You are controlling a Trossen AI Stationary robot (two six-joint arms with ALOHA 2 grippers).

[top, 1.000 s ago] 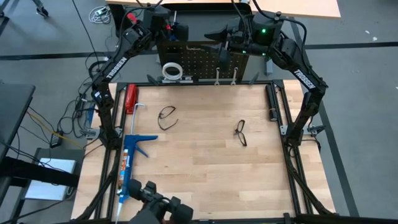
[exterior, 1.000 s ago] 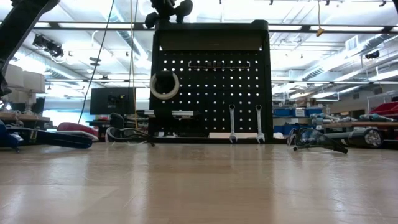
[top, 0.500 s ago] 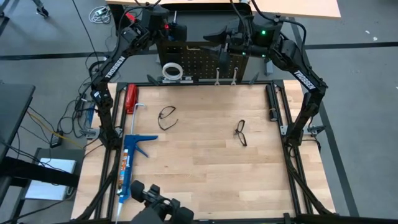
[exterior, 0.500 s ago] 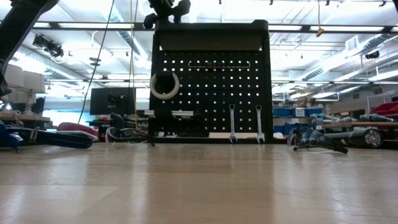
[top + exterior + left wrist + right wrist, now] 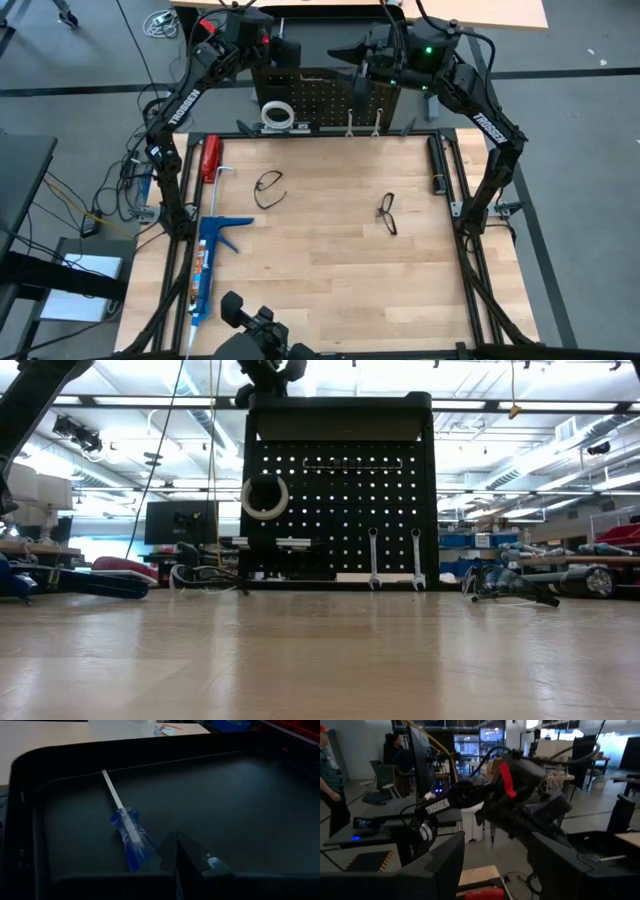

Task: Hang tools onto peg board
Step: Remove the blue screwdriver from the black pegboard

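The peg board [image 5: 320,95] stands at the table's far edge. A white tape roll [image 5: 264,497] and two silver wrenches [image 5: 373,558] [image 5: 417,558] hang on its front. A blue-handled screwdriver [image 5: 131,836] lies flat in the black tray [image 5: 240,800] on top of the board. My left gripper [image 5: 176,854] is shut just beside the handle's butt end, with nothing between its fingers. My right gripper [image 5: 495,870] hovers open at the board's top right, holding nothing. Two safety glasses [image 5: 268,187] [image 5: 388,213] lie on the table. My left gripper comes slanting down into the tray, its shut fingers close against the butt end of the screwdriver's blue handle [image 5: 146,860]. Whether they touch it I cannot tell. The screwdriver lies flat on the tray floor.
A long blue caulking gun [image 5: 208,262] lies along the table's left edge, with a red-handled tool [image 5: 210,158] beyond it. The wooden tabletop [image 5: 330,270] is bare at the middle and near side. The left arm [image 5: 485,800] shows in the right wrist view, and a person stands far off.
My left gripper has shut over the tray and turned a little at the wrist, staying in place. The screwdriver, the hung tools and my right gripper have kept still.
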